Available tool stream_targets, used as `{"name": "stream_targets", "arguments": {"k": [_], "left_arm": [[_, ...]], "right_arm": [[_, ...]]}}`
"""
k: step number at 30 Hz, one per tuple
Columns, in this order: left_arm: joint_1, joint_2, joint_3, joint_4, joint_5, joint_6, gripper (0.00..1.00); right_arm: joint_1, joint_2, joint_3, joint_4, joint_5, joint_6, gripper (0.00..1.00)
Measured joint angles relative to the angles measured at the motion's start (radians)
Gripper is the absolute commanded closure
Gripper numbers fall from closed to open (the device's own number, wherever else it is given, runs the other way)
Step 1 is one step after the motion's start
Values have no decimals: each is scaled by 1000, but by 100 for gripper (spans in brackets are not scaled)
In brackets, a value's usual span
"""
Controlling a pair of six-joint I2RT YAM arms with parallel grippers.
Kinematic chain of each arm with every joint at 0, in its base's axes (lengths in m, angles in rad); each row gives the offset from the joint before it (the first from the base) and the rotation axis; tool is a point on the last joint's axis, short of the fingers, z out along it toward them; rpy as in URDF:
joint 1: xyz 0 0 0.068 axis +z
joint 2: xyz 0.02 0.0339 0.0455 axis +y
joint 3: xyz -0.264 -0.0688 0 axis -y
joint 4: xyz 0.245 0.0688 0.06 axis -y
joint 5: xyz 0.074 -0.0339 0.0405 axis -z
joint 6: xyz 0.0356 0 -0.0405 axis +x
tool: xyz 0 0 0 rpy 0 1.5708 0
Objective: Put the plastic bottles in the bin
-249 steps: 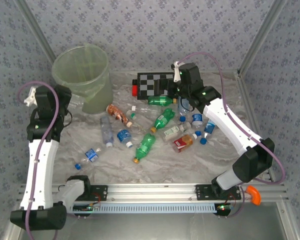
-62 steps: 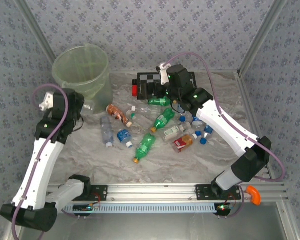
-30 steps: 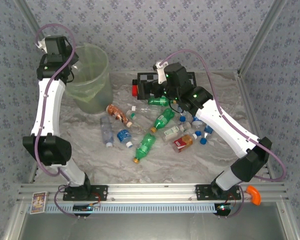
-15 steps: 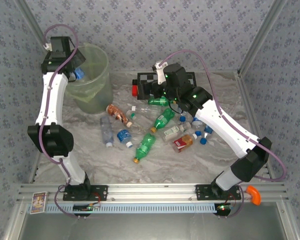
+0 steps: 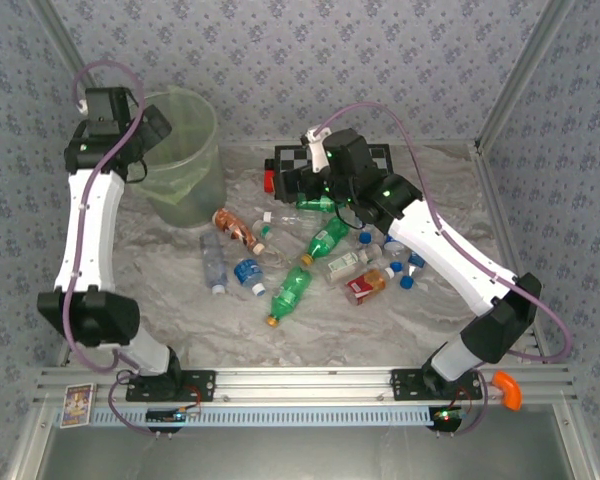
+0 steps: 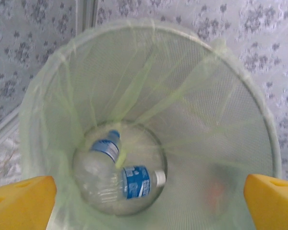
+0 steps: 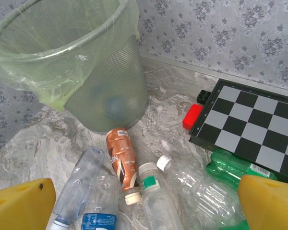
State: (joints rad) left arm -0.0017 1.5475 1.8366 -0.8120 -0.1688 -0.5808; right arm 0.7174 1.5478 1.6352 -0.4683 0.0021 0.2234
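Marbled tabletop [image 5: 180, 310], patterned walls on three sides.

Bin [image 5: 188, 195] stands upright at the far-left corner. It is pale green and see-through, with a thin liner folded over the rim.

The left arm rises over the bin's left rim. The left tool [image 6: 146, 203] hangs above the mouth, looking down at a slant, fingers spread wide with nothing between them.

The right arm stretches toward the far middle. The right tool [image 7: 144, 203] sits high over the scatter, likewise spread wide and empty.

Checkerboard [image 7: 259, 129] lies flat by the far wall, right of the bin, with a red block [image 7: 192, 116] at its corner.

Two clear blue-labelled bottles lie on the bin's bottom, touching: one blue-capped [image 6: 105, 148], one white-capped [image 6: 134, 182].

The remaining plastic bottles [image 5: 325, 240] are scattered on the tabletop between the bin and the right arm.
- Orange-brown bottle [image 7: 121, 155] lies just in front of the bin.
- Clear bottle [image 5: 212, 262] lies nearer the bases, a short blue-labelled one [image 5: 248, 272] just beside it.
- Long green bottle [image 5: 292, 290] is the nearest to the arm bases.
- Red-labelled bottle [image 5: 365, 285] lies to its right.
- Another green bottle [image 5: 320, 202] lies against the checkerboard's near edge.
- Small blue-capped ones bunch under the right arm. I cannot tell how many.
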Motion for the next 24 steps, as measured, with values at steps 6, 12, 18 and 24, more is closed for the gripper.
{"name": "stream_targets", "arguments": {"k": [6, 12, 18, 24], "left_arm": [[-53, -172, -204, -8, -1, -15, 6], [-186, -299, -384, -55, -48, -45, 12], [-288, -338, -533, -115, -97, -76, 13], [-349, -340, -705, -112, -89, -106, 21]], "right_arm": [[14, 19, 7, -3, -7, 0, 1], [22, 22, 13, -7, -10, 0, 1], [32, 23, 23, -11, -10, 0, 1], [43, 23, 23, -16, -10, -1, 1]]}}
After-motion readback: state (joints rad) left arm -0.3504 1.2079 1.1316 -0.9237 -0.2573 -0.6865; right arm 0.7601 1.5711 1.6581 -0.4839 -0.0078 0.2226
